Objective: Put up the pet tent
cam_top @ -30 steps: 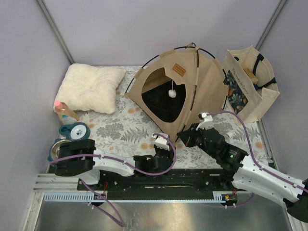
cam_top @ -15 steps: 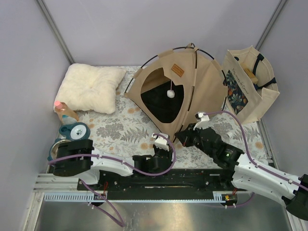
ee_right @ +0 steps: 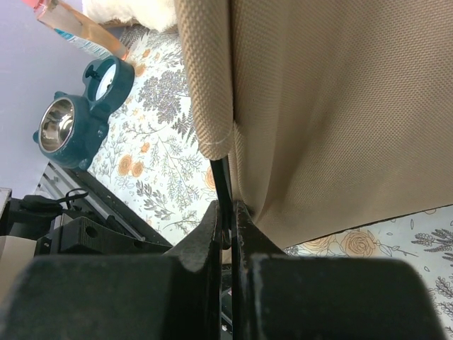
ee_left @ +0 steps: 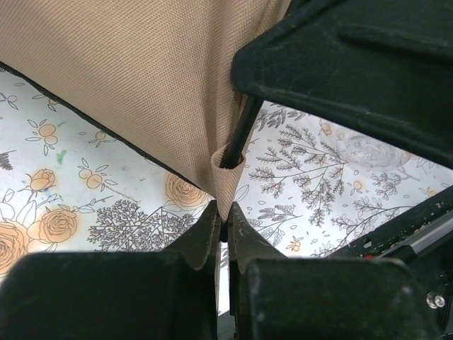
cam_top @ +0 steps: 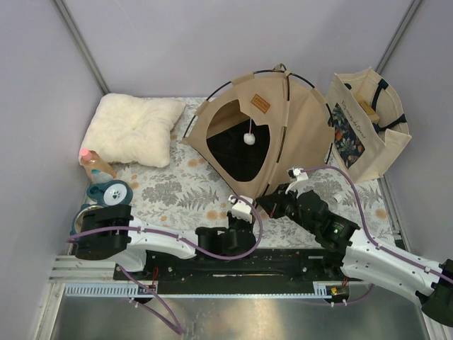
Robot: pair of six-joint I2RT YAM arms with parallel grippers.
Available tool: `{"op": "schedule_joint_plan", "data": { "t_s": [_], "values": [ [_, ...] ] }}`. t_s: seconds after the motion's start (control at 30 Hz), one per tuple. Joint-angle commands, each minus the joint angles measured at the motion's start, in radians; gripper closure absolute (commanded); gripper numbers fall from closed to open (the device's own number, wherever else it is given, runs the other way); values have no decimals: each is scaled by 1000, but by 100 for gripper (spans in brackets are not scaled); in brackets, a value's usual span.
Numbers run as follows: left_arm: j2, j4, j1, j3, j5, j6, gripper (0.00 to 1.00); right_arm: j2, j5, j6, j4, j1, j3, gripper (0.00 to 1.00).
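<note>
Leftward, right fingers point(ee_right: 202, 244); pet tent point(cam_top: 301, 120) pole-tip hidden

Bright, even, diffuse light throughout.
Shadows are faint; inside the pet tent point(cam_top: 304, 127) it is dark. Wrist views blur their own black fingers point(ee_left: 202, 244); canvas weave is sharp.

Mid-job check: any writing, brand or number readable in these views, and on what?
No text is legible in any view.
Brown leather label on the tan canvas pet tent: marks too small to read.
Beige tote bag with dark floral print: what looks like lettering beside the print, too blurred to read.
</note>
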State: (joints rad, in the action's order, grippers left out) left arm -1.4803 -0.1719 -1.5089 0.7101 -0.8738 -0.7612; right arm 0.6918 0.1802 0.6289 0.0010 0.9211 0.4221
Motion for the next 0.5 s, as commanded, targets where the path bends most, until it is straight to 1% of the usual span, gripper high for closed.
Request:
{"op": "schedule_joint_plan", "data": {
  "t_s": [0.0, 0.13, 0.27, 0.3, 0.37, 0.4, 0.47],
  "values": [
    [17, 34, -30, 60, 44, 52, 100, 6, 58, -3, 86, -30, -25, 100],
    [21, 74, -27, 80, 26, 63, 100, 6, 54, -15, 77, -30, -34, 100],
    [48, 69, -13, 75, 35, 89, 100, -5, 50, -29, 51, -30, -39, 100],
    [52, 60, -10, 74, 38, 98, 98, -5, 50, -34, 42, -30, -39, 100],
    [60, 49, -7, 75, 42, 123, 86, -5, 53, -43, 33, -30, -40, 100],
    [64, 40, -7, 75, 45, 132, 79, -3, 51, -49, 30, -30, -42, 100],
    [75, 37, -4, 74, 44, 149, 70, 3, 54, -55, 27, -30, -46, 100]
  ]
}}
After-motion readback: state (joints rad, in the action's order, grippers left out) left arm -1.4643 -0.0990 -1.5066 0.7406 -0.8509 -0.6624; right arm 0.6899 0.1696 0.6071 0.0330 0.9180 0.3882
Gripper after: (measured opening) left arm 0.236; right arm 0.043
